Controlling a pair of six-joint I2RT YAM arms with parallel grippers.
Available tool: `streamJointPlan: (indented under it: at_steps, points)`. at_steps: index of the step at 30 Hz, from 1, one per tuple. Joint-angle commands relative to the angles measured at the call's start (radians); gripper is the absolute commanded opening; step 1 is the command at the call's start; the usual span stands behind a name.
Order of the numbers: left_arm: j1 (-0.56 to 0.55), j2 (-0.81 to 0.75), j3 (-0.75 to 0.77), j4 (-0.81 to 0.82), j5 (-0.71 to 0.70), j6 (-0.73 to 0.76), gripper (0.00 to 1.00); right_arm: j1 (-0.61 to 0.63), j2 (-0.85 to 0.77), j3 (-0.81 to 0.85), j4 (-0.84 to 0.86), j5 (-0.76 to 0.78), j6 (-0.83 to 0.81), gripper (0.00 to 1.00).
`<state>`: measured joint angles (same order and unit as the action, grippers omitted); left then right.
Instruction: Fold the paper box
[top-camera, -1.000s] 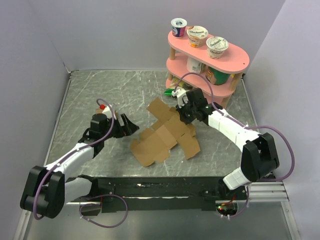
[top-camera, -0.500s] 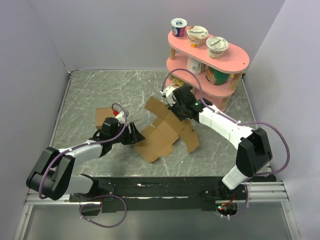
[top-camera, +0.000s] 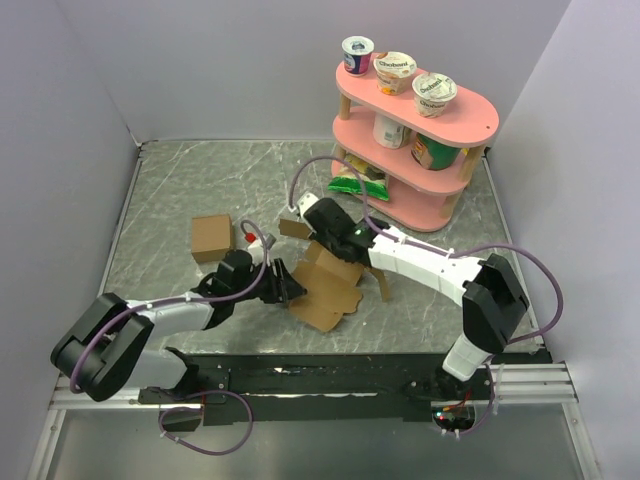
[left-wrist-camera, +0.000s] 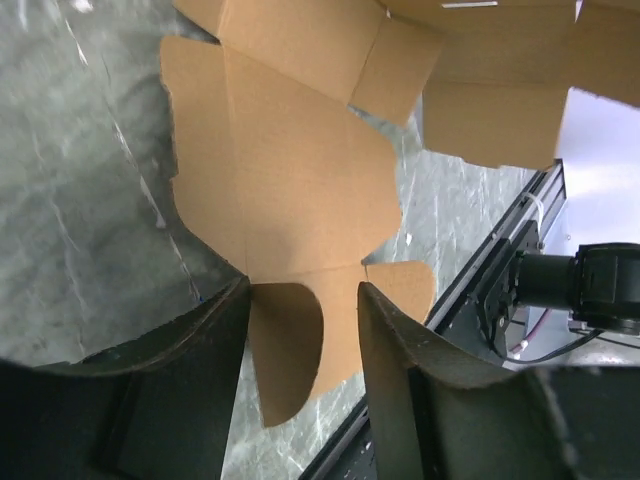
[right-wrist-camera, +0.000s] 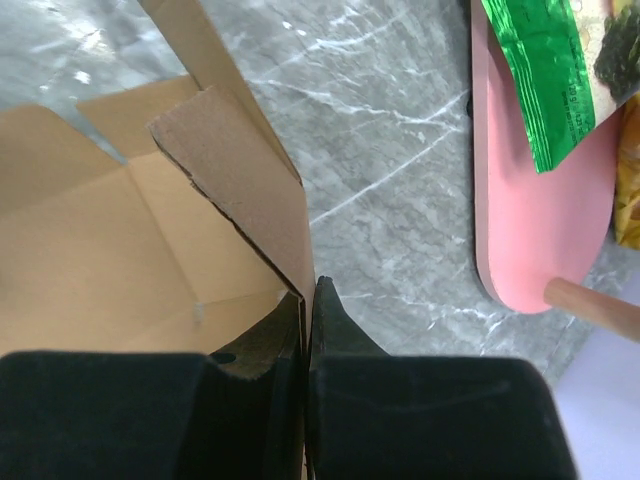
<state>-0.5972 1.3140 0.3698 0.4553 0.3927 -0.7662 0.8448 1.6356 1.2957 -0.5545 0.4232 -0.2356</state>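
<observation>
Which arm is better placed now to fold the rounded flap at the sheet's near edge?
Left. The left gripper has its jaws on either side of the rounded flap of the paper box, not closed on it. The right gripper is shut on a raised panel, holding it up.

**Grey marble-look bench, three things on it**

So the bench (top-camera: 180, 190) is grey stone-look with pale veins. A small brown cardboard cube (top-camera: 211, 238) sits left of centre. The paper box (top-camera: 325, 295) rests near the middle, near panels down flat and the far part lifted. Far right stands a pink tiered shelf (top-camera: 480, 125), bottom tier flat on the bench.
</observation>
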Motion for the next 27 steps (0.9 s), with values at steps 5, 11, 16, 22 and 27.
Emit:
streamJointPlan:
  at_steps: [5,11,16,22,27]
  points:
    - [-0.024,-0.125,-0.026,-0.070,-0.121,0.011,0.78,0.050,-0.008,-0.116,0.135,0.049,0.105,0.03]
    - [-0.013,-0.199,0.006,-0.116,-0.198,0.079,0.93,0.050,-0.057,-0.197,0.226,0.011,0.096,0.03]
    - [-0.012,-0.026,0.099,-0.026,-0.187,0.163,0.80,0.050,-0.063,-0.205,0.229,-0.007,0.107,0.03]
    - [-0.012,0.116,0.162,0.065,-0.226,0.241,0.72,0.050,-0.063,-0.214,0.235,-0.040,0.130,0.03]
    - [-0.012,0.212,0.169,0.202,-0.186,0.266,0.66,0.050,-0.068,-0.208,0.238,-0.061,0.134,0.03]
